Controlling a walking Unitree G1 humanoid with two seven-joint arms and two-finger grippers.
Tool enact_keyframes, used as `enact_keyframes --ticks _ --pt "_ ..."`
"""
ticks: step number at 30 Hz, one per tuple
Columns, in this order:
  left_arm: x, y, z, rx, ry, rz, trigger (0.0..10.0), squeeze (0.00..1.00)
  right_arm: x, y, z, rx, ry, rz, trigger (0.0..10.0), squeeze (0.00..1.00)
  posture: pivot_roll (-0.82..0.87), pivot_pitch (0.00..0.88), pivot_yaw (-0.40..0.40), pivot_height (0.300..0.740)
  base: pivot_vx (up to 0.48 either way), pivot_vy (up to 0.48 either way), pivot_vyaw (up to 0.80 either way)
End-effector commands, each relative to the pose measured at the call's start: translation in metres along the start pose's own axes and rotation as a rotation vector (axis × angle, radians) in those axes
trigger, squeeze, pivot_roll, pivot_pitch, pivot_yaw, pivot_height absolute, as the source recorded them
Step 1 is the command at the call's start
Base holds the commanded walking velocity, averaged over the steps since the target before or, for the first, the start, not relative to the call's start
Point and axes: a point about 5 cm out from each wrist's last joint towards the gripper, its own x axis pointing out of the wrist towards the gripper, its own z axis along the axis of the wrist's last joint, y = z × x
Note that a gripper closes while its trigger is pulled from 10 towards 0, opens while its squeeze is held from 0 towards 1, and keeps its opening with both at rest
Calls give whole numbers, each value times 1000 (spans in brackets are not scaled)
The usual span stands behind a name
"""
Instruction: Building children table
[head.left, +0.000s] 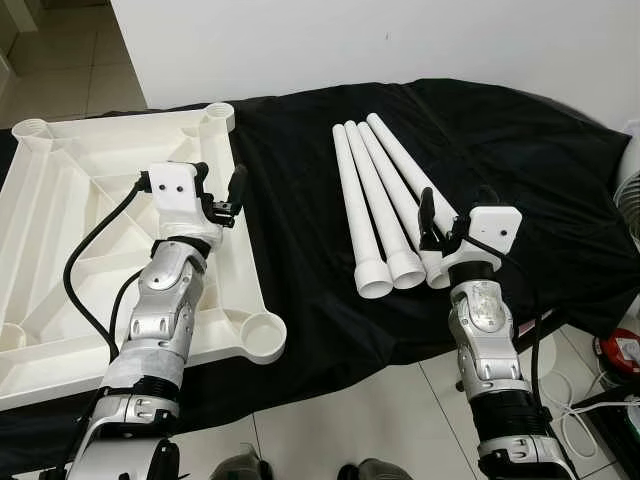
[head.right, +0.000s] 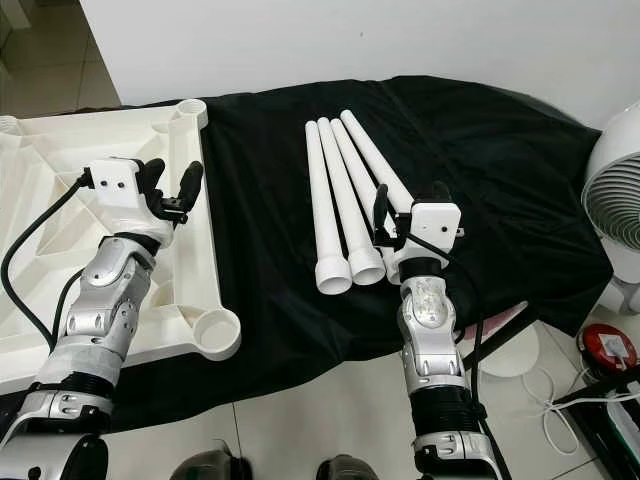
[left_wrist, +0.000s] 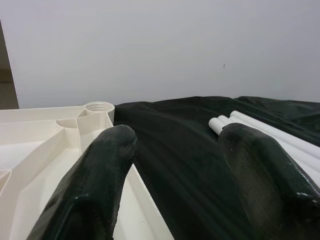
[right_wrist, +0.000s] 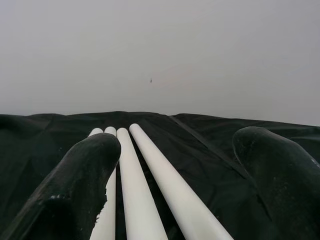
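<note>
Tabletop (head.left: 60, 200), white and upside down, lies on your left on the black cloth (head.left: 300, 230); four white legs (head.left: 375, 200) lie side by side on your right. Your left gripper (head.left: 222, 195) hovers spread over its right rim, holding nothing. Your right gripper (head.left: 440, 228) gapes empty over the legs' near ends.

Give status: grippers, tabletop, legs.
Left gripper open over upturned tabletop edge. Right gripper open above four legs, none held. Nothing blocking.
</note>
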Motion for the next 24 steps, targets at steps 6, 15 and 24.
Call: enact_keyframes --ticks 6,15,24 --pt "0 0 -3 -29 13 1 10000 0 0 0 -1 2 2 -9 10000 0 4 0 24 740 0 207 0" --pt "1 -1 -1 24 4 2 10000 0 1 0 -2 -3 3 -7 10000 0 3 0 25 740 0 277 0" --pt "1 -4 -2 58 7 -15 10000 0 1 1 -2 -1 1 -8 10000 0 3 0 26 740 0 0 0"
